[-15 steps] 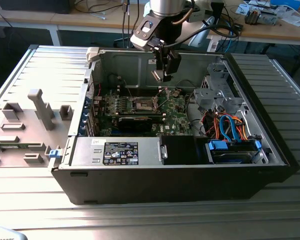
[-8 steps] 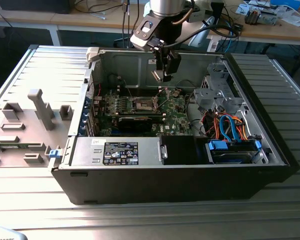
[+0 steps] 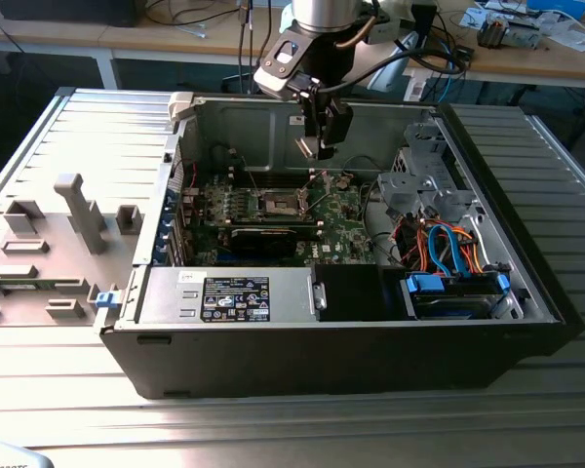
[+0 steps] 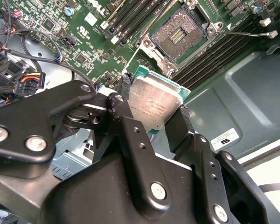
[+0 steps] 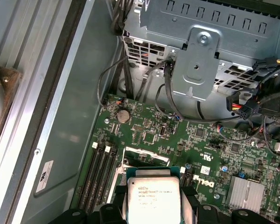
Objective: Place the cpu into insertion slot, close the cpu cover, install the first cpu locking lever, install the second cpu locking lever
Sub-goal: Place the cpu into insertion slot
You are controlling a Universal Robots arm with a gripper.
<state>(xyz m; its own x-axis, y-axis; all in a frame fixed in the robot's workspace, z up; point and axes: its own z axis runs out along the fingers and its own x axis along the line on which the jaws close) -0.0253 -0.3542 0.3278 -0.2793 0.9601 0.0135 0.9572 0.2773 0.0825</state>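
Ribbed grey tabletop (image 3: 273, 429) carries an open case (image 3: 526, 292) lying on its side, board (image 3: 346, 210) facing up. A cluttered bench stands behind.

Jaws: closed on the cpu (image 4: 155, 105), gap no wider than the chip. The fingers (image 4: 177, 128) bear on two opposite edges. The silver lid is bare between them and its green rim shows at the corners. The first wrist view gives the same hold on the cpu (image 5: 153, 198).

Position: in the exterior view the cpu (image 3: 309, 148) hangs clear of the board. The slot (image 3: 278, 203) lies below the jaws and a little off to one side, well apart from the chip. The second wrist view shows the slot (image 4: 176, 35) uncovered, with its dark contact field exposed. A thin wire lever (image 4: 252, 33) is swung out beside it. Nothing is seated yet.

Handling (judgement, not observed):
- Light, thin and stiff, so it should not flex in the grip.
- The metal lid looks smooth and likely slippery. An edge grip is the right one, keeping the fingers off both faces.
- The underside and the slot's contact field are the fragile parts, and a skewed or forced drop could bend contacts.
- It should go down flat and square to the slot, with the corners matched and no pressing.
- The chip sits near the fingertips, so the hold has little margin if it is bumped.
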